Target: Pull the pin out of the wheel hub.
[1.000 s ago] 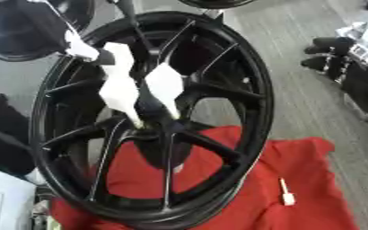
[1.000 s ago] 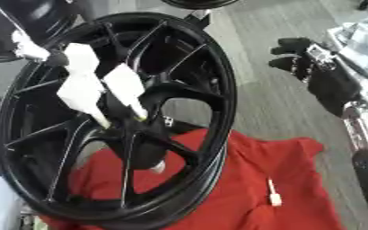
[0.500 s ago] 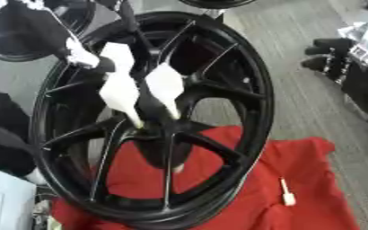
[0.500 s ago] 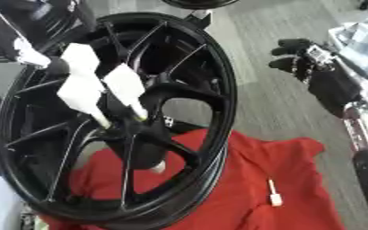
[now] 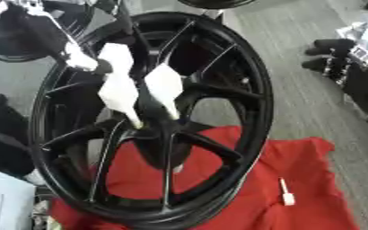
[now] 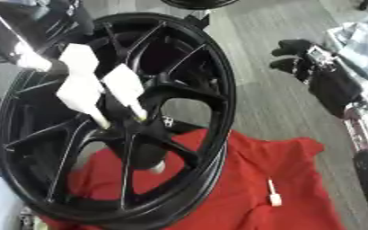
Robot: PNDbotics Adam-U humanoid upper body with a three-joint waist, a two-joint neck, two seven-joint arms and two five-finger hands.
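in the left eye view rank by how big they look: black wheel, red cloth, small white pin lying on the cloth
1. black wheel: largest, and nearest the camera
2. red cloth, partly hidden under the wheel
3. small white pin: smallest by far

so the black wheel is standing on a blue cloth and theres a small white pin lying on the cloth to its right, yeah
Not quite: the cloth is red, not blue, as the left eye view shows. The black wheel is tilted face-up over it, and a small white pin lies on the cloth to the wheel's right.
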